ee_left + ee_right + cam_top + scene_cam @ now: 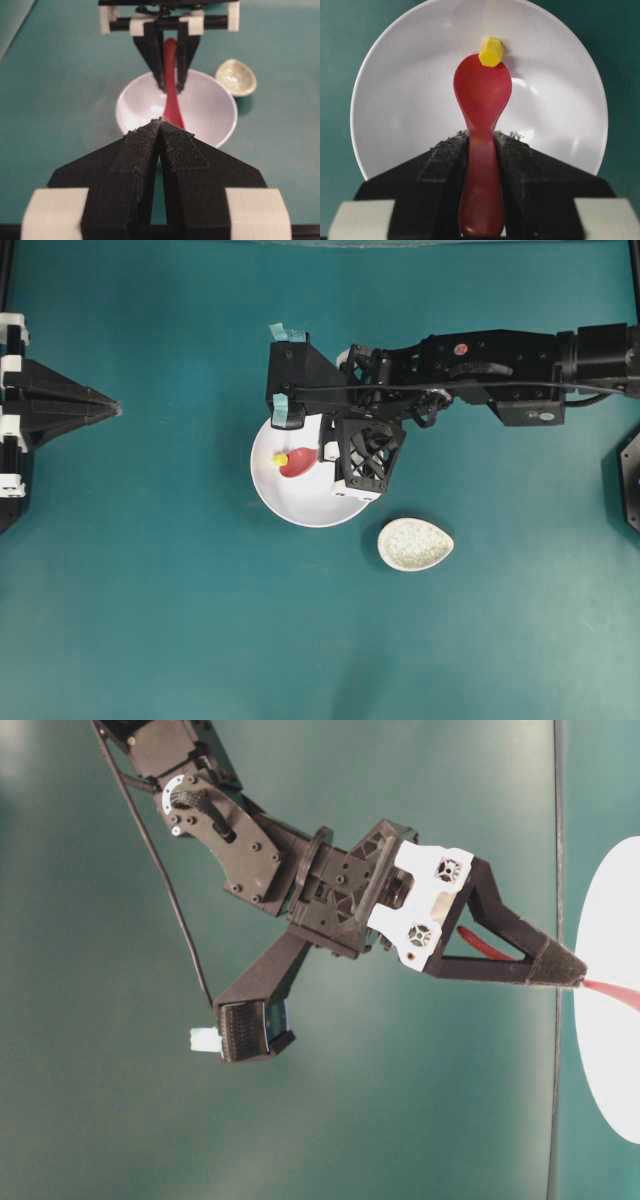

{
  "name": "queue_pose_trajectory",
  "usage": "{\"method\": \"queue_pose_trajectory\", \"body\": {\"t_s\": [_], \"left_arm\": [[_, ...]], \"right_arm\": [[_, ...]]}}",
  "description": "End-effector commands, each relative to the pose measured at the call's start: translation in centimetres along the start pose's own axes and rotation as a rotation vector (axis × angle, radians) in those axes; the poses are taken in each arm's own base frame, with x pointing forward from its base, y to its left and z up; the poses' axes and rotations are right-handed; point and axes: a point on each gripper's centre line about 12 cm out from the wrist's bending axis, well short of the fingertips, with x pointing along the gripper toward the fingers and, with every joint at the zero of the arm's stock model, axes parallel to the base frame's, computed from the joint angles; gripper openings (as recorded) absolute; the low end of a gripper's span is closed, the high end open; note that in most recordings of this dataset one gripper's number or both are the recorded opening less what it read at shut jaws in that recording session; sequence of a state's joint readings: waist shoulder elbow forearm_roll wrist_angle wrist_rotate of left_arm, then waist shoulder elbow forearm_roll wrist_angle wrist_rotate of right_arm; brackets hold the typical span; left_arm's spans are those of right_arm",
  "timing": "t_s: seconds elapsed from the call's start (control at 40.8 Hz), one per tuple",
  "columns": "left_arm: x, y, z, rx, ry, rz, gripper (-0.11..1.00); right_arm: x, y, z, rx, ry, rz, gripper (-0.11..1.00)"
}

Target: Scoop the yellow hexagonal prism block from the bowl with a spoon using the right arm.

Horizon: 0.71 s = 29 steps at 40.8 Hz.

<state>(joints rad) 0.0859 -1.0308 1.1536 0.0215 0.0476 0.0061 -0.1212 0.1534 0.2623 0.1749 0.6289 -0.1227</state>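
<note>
Now glossy red spoon [482,95] tip meets faceted yellow block [491,52]

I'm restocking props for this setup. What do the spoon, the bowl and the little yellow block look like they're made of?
Spoon: glossy red, smooth with highlights, probably glazed ceramic or hard plastic. Bowl: plain white with soft sheen, likely ceramic or melamine. Yellow block: matte, crisp facets, probably painted wood or plastic.
</note>
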Motion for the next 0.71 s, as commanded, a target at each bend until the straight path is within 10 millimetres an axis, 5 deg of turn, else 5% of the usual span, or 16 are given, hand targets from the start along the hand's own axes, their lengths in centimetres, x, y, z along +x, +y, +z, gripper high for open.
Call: {"method": "queue_pose_trajectory", "body": {"t_s": [0.0,0.687], "left_arm": [[0.0,0.1,1.1,0.000,-0.029,0.004,0.03],[0.0,0.1,1.2,-0.002,-0.031,0.004,0.03]], "right_arm": [[-1.1,0.2,1.3,-0.009,-0.047,0.000,0.25],[-1.7,0.2,2.3,-0.035,-0.074,-0.003,0.12]]}}
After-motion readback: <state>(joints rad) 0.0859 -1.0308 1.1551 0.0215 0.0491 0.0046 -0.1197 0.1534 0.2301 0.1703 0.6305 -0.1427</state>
